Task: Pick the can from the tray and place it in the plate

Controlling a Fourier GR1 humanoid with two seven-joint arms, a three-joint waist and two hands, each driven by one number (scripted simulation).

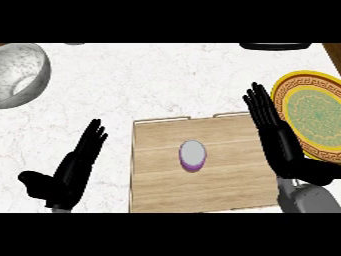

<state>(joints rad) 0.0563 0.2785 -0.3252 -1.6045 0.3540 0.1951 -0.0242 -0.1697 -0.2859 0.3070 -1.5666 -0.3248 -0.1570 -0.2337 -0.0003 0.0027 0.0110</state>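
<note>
A small upright can with a grey lid and purple body (193, 155) stands near the middle of a flat, light wooden tray (158, 190), which lies on a white marbled counter (151, 80). Nothing touches the can. The black right hand (276, 137) is over the tray's right edge, between the can and the plate, its fingers straight and pointing away from the robot, thumb out to the right; it holds nothing. Just beyond it, at the right side of the view, lies a round plate with a yellow rim, a red patterned band and a green centre (317, 112); the hand seems to overlap the plate's left rim, though whether they touch cannot be told. The black left hand (73, 172) rests open over the counter left of the tray, fingers straight, thumb spread, empty. A speckled grey metal bowl (10, 75) sits at the upper left corner, well apart from the tray.
</note>
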